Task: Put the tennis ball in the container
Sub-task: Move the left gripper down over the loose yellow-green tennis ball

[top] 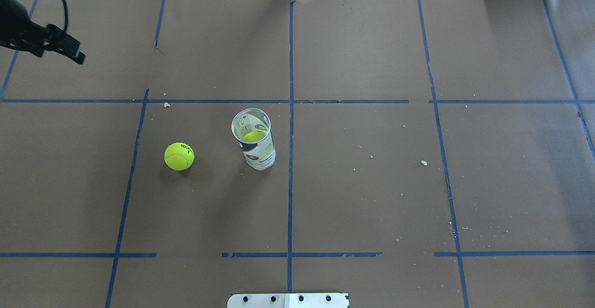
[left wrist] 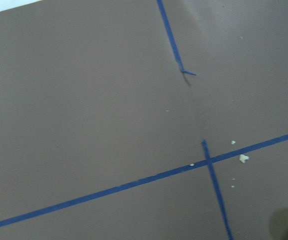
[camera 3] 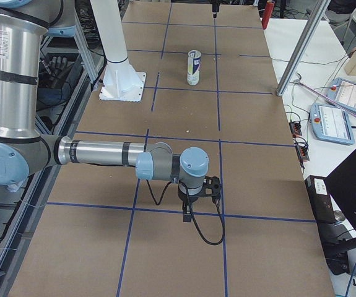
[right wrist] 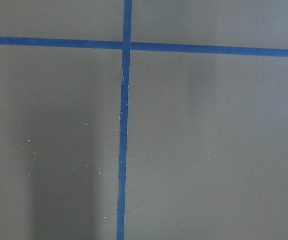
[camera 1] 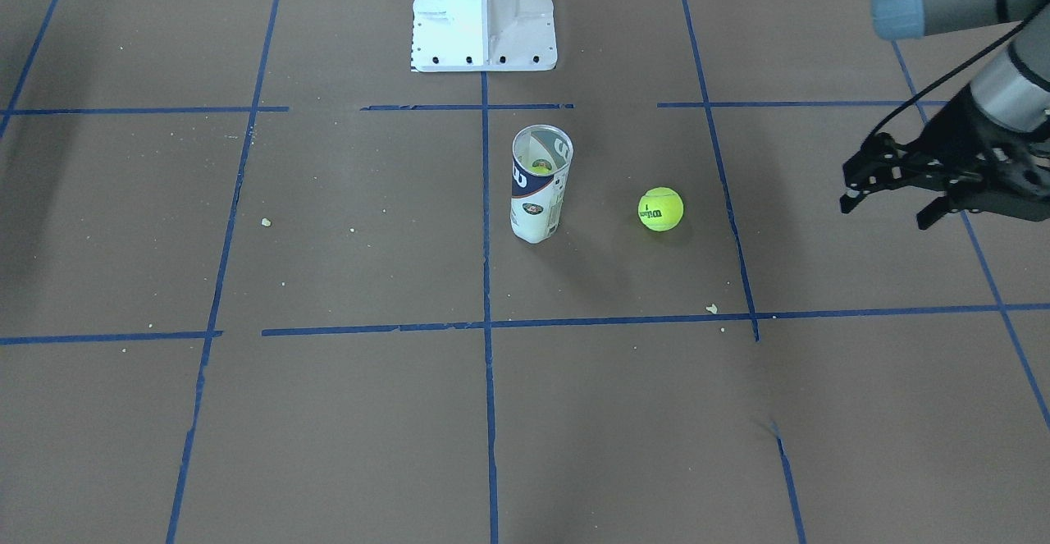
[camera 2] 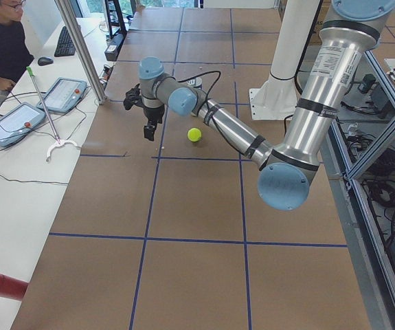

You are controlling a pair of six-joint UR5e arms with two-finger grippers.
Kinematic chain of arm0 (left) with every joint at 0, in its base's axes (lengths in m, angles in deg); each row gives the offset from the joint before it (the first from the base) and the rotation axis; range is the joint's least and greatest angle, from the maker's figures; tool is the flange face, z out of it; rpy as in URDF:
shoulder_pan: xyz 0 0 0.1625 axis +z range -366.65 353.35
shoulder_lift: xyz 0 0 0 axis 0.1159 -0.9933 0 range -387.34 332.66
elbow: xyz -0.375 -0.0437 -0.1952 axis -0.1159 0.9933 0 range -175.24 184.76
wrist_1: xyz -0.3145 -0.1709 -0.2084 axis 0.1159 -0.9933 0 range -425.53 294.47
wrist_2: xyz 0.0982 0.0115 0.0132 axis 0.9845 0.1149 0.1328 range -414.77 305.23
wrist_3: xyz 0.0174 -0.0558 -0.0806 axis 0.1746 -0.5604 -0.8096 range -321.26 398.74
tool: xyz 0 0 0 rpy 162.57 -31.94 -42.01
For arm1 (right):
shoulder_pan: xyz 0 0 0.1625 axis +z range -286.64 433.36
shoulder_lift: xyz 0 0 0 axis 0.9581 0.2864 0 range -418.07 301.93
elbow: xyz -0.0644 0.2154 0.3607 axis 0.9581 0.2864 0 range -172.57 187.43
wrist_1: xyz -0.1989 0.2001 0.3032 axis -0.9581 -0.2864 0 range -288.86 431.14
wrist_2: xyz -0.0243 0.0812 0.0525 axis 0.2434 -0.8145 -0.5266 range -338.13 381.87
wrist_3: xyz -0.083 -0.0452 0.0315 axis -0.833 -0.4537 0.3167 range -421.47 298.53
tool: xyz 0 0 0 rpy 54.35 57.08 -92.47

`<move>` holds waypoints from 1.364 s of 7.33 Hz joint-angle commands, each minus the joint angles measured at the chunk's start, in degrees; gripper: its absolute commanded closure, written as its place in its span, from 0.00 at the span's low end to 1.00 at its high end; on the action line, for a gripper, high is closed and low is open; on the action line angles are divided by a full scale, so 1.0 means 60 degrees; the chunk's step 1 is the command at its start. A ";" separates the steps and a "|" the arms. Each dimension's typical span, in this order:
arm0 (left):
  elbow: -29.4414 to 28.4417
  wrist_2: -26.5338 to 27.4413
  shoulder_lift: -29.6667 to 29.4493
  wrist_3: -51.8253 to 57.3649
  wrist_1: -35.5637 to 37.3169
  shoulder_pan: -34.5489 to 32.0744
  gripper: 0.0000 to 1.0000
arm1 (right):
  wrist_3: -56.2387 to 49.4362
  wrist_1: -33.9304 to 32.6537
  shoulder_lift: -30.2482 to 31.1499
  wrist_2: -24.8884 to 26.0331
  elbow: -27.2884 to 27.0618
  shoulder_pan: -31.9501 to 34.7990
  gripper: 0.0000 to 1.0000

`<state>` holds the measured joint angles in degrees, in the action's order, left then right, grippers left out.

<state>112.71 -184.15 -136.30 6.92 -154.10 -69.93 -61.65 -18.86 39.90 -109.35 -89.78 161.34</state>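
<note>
- Left arm (camera 2: 321, 89) — silver-grey tubes, black rings at the joints, pale blue round caps, a white printed label on the upper tube.
- Left gripper (camera 1: 886, 209) — black, angular linkage, with a thin black cable (camera 1: 927, 89) at the wrist.
- Right arm (camera 3: 97, 153): same silver and blue.
- Right gripper (camera 3: 196, 193): black, with a looped cable (camera 3: 210, 244).
- Pedestal base (camera 1: 484, 11): white, with a row of dark bolts.

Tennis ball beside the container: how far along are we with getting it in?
Done: nothing yet for this one. The tennis ball lies loose beside the upright, open container, which already holds another ball. In hand: the left claw is open and empty, well off to the ball's side. Left: reach, grasp, lift and drop it in.
</note>
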 commanded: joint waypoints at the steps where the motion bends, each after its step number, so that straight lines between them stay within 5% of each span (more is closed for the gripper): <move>1: 0.0115 0.1153 -0.0587 -0.2731 -0.0019 0.1883 0.00 | 0.0000 0.0000 0.0005 0.0000 0.0000 0.0000 0.00; 4: -0.0119 0.2209 -0.0619 -0.4113 -0.0194 0.3364 0.00 | 0.0000 0.0000 0.0005 0.0000 0.0000 0.0000 0.00; 10: -0.1159 0.2257 -0.0575 -0.5229 -0.1440 0.4115 0.00 | 0.0000 0.0000 0.0005 0.0000 0.0000 0.0000 0.00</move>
<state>106.69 -170.65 -139.69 -23.89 -162.53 -45.92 -61.65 -18.86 39.93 -109.35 -89.78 161.34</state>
